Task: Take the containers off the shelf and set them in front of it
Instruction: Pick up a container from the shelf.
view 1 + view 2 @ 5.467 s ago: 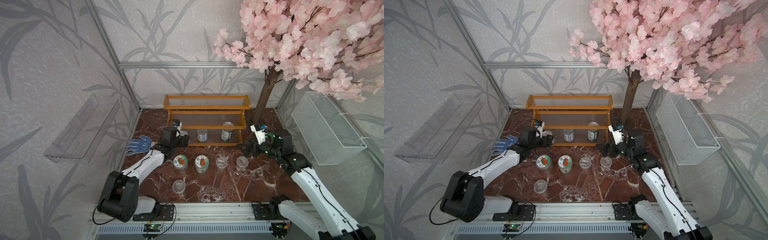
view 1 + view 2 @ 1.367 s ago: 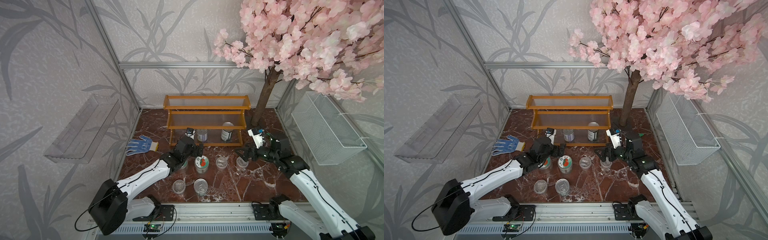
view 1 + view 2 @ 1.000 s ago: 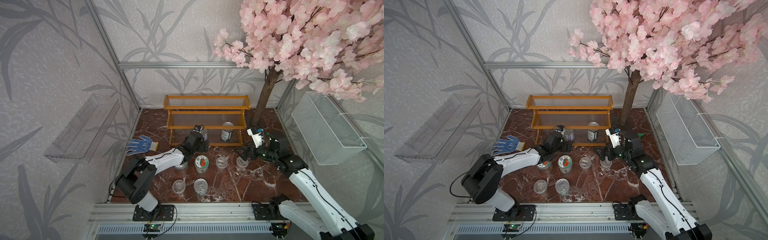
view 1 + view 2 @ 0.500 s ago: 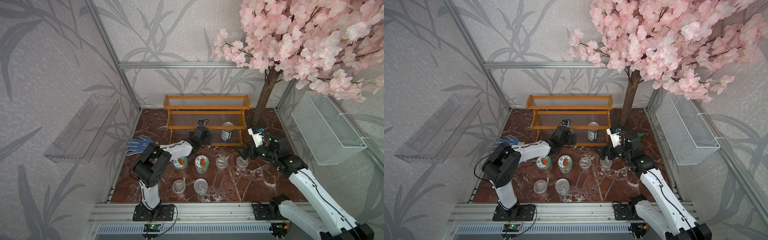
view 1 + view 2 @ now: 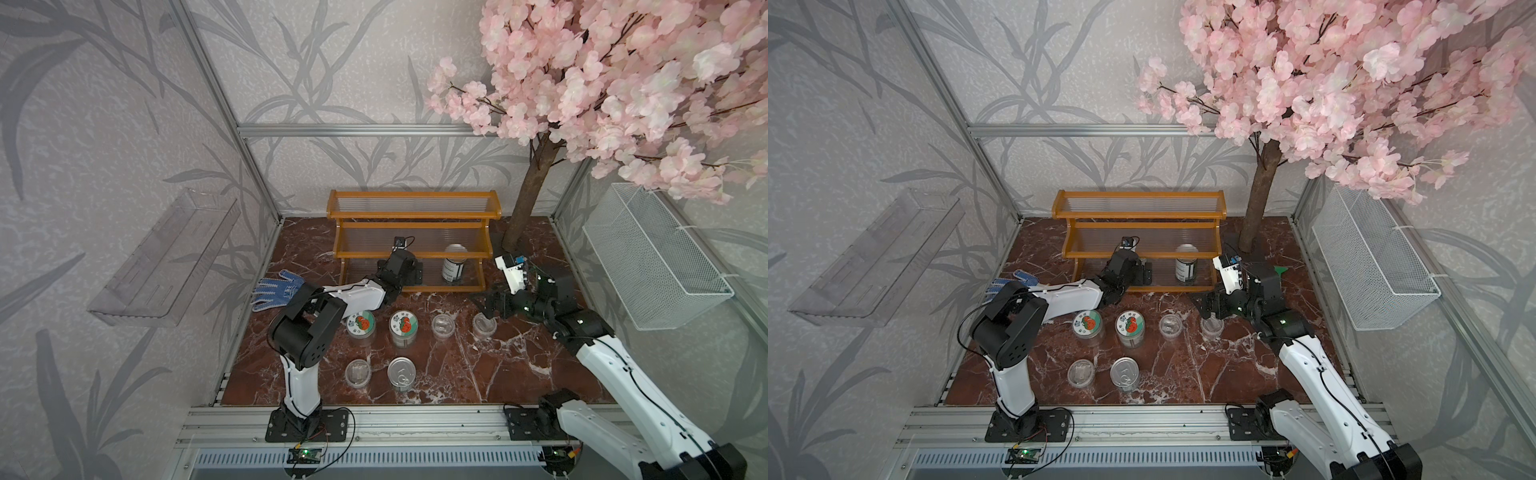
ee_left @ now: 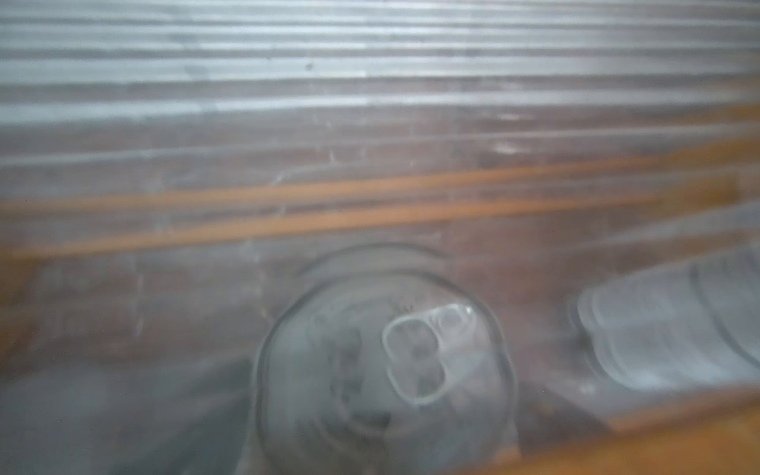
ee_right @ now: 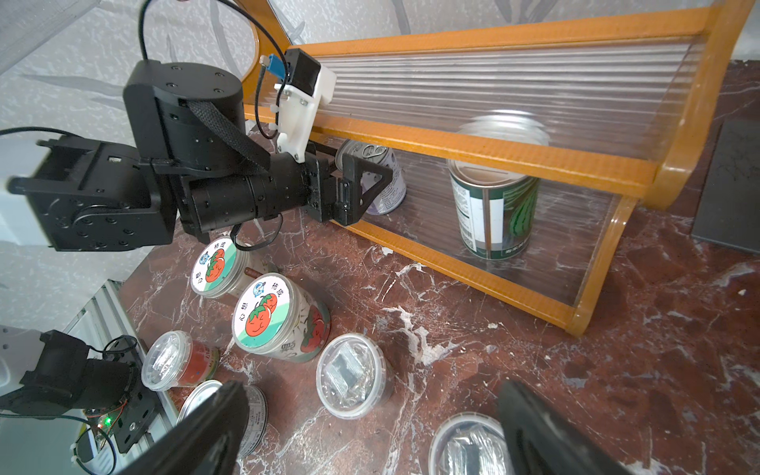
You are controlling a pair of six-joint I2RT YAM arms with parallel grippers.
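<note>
Two cans stand on the lowest tier of the shelf (image 5: pixel 415 215), well apart: a purple-labelled can (image 7: pixel 390 191) and a green-labelled can (image 5: pixel 453 268). Six containers are set on the marble floor (image 5: pixel 457 374) in front of it: two tomato-lid jars (image 5: pixel 402 325), three clear cups (image 5: pixel 443 324) and a silver can (image 5: pixel 401 372). The left gripper (image 5: pixel 1144 274) is positioned at the purple-labelled can, jaws fully spread, nothing gripped. The right gripper (image 7: pixel 372 395) is held above the right-end cup (image 5: pixel 484 326), jaws fully spread and empty.
</note>
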